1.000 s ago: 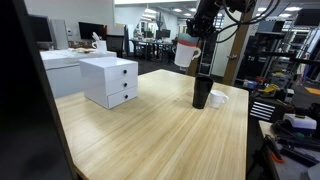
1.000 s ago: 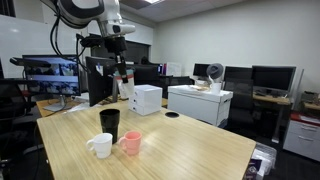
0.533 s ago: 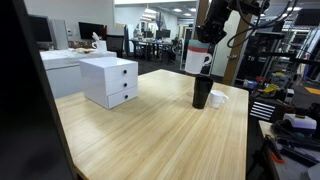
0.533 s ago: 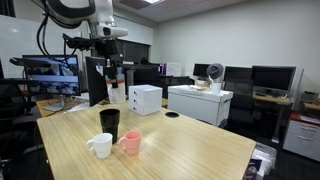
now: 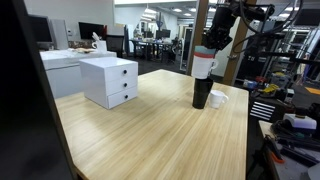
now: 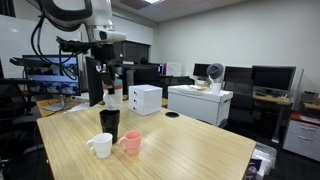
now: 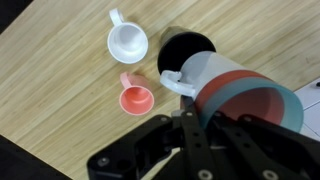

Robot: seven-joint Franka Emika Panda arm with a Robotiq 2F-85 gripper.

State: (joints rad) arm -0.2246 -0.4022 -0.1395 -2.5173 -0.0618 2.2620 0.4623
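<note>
Tabletop point(image 5: 150, 130) of pale wood carries three cups. Above, the gripper point(image 5: 213, 42) clamps a banded mug point(image 7: 235, 95) right over the tall black cup point(image 7: 185, 48), its inside too dark to read. Beside it, the white mug point(image 7: 128, 42) and smaller pink mug point(image 7: 135, 100) sit empty.

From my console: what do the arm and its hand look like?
The arm is white, with rounded joint housings; black cables loop alongside it. The hand is black and blocky, with dark mechanical fingers.
</note>
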